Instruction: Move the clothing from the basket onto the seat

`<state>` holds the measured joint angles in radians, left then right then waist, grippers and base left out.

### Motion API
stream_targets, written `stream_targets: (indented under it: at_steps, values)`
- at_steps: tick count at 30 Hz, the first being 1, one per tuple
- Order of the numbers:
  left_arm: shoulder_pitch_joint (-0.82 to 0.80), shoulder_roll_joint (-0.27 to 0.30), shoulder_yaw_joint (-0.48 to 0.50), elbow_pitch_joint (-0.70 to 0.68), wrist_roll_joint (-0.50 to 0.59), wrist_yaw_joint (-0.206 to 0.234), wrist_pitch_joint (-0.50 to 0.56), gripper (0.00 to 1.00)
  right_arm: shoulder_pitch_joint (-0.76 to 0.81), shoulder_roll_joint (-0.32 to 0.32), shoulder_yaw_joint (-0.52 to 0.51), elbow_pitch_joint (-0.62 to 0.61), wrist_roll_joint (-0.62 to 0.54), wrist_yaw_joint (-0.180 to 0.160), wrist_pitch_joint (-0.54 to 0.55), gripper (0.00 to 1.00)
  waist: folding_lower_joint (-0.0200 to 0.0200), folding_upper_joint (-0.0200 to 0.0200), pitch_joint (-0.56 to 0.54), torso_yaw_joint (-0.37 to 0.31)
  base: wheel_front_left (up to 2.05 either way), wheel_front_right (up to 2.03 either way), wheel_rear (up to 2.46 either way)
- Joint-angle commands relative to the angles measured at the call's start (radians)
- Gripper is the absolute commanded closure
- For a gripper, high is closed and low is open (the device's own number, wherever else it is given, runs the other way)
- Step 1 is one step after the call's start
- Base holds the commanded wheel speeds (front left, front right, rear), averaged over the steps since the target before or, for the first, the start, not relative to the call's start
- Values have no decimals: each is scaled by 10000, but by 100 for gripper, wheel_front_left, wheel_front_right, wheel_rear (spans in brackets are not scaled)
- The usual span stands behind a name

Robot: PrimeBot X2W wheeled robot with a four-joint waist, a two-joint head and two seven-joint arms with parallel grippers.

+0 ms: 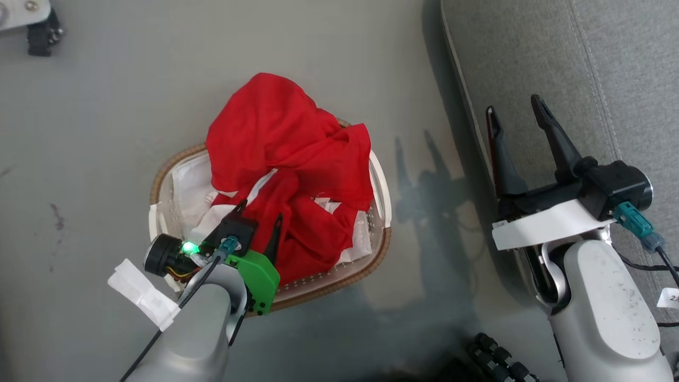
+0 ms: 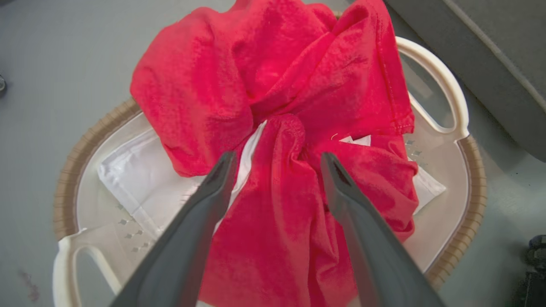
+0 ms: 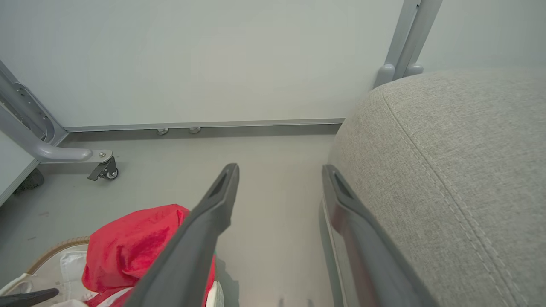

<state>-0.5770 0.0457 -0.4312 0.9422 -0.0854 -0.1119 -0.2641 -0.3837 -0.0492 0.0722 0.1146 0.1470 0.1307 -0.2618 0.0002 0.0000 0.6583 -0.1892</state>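
On the left, the small oval white perforated plastic basket (image 1: 159, 178) with a brown woven rim is stood on the plain grey floor (image 1: 106, 106). The bright red soft fabric clothing (image 1: 276, 138) is heaped inside it, with one fold draped over the far rim. The white fabric liner (image 1: 191, 180) is exposed beneath the heap at its left side. The left gripper (image 1: 260, 211) is positioned over the near part of the heap, jaws spread wide and nothing held. In the left wrist view a bunched red fold is lined up with the gap of the jaws, but contact cannot be confirmed. Further right, the right gripper (image 1: 513, 105) is held wide and empty at the edge of the large grey woven-fabric upholstered seat (image 1: 557, 53); no clothing is seen on its visible part. Several faults are judged possible. If the jaws are closed too deep, the liner may be pinched with the garment and the light basket dragged or tipped. If only a thin fold is taken, the fabric may slip out during the lift. Tangled garments may be raised together and dropped short of the seat.
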Motion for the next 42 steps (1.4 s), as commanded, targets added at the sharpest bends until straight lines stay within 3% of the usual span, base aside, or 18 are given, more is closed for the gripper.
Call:
stream_targets:
  at_steps: [1,9,20,21,23,25,34,42]
  values:
    - [-294,90,-25,175,80,7,-9,0,-219,-20,34,-70,123,0,-48,0,-2,0,1124,-702,0,0,0]
    - [-755,238,-165,949,179,85,-9,0,-544,-24,229,-206,404,0,-48,0,-2,0,1838,-844,0,0,0]
    - [-1213,305,-56,2145,36,682,-7,0,-709,-24,403,-202,657,0,-49,0,-2,0,2214,-1015,0,0,0]
    - [-1258,302,-55,2214,-5,677,-7,7,-710,-24,405,-188,671,0,-49,0,-2,0,2217,-1020,0,0,0]
    - [-1300,299,-56,2325,-65,672,-9,71,-706,-24,396,-155,675,0,-49,0,-2,0,2198,-1015,0,0,0]
    - [-1309,293,-74,2381,-71,654,-7,97,-693,-24,403,-104,672,0,-49,0,-2,0,2140,-1004,0,0,0]
    - [-804,227,-257,1638,-80,564,-9,100,-451,-25,266,49,304,0,-48,0,-2,0,1365,-624,0,0,0]
    - [-96,155,-470,288,-167,310,-7,100,24,-30,14,314,-325,0,-49,0,-2,0,-161,161,0,0,0]
